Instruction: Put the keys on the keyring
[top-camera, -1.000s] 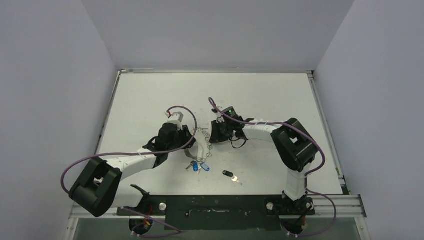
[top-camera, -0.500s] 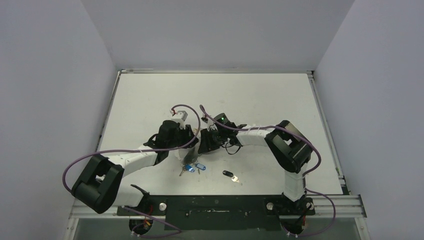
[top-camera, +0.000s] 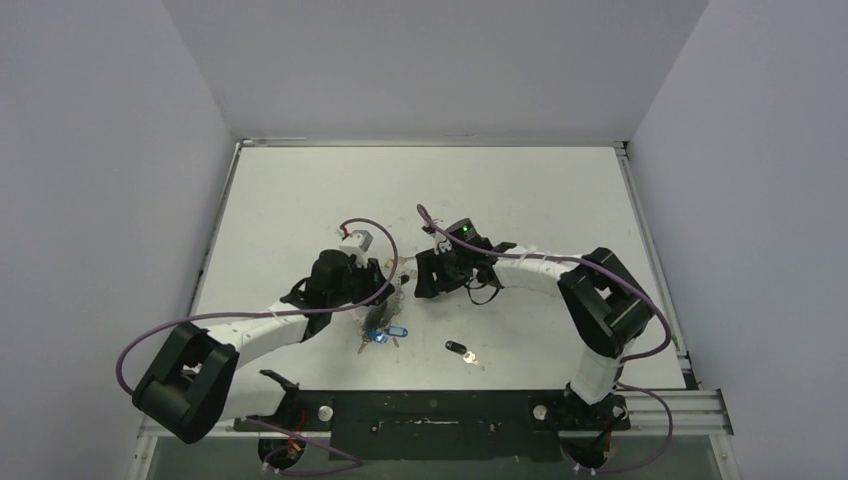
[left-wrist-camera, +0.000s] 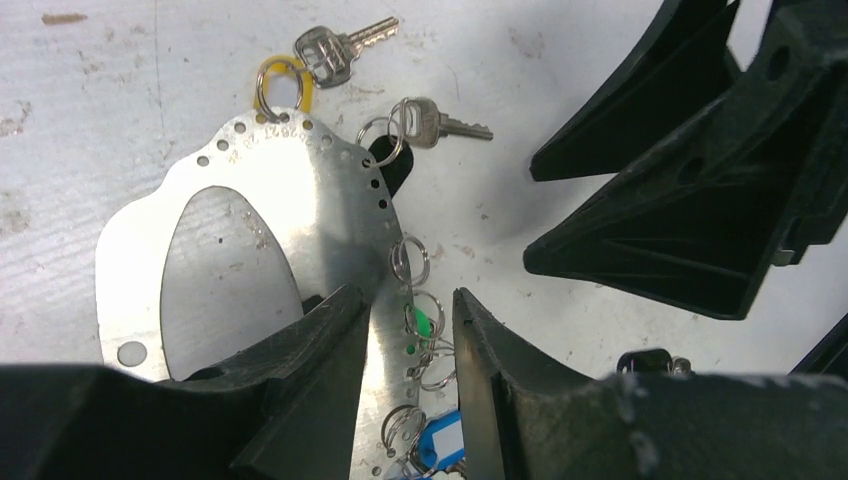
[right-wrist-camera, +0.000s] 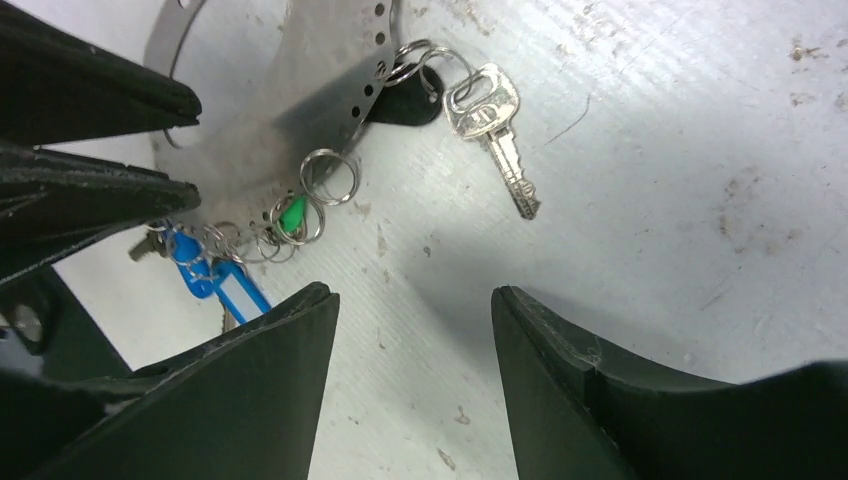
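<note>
- Left wrist view alone shows the left gripper (left-wrist-camera: 405, 330) part open over the keyring (left-wrist-camera: 320, 200) plate, keys (left-wrist-camera: 425, 120) attached.
- Right gripper (right-wrist-camera: 412, 300) gapes empty.
- Scuffed white table (top-camera: 540, 190), grey walls.

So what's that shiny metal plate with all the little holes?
The plate is a thin, flat, silvery sheet, rounded at the top, with a large teardrop cutout and small holes along its edge. Split rings hang from those holes, carrying keys and yellow, green and blue tags. It lies on the white table. The left fingers straddle its right edge; they are not pinching it.
</note>
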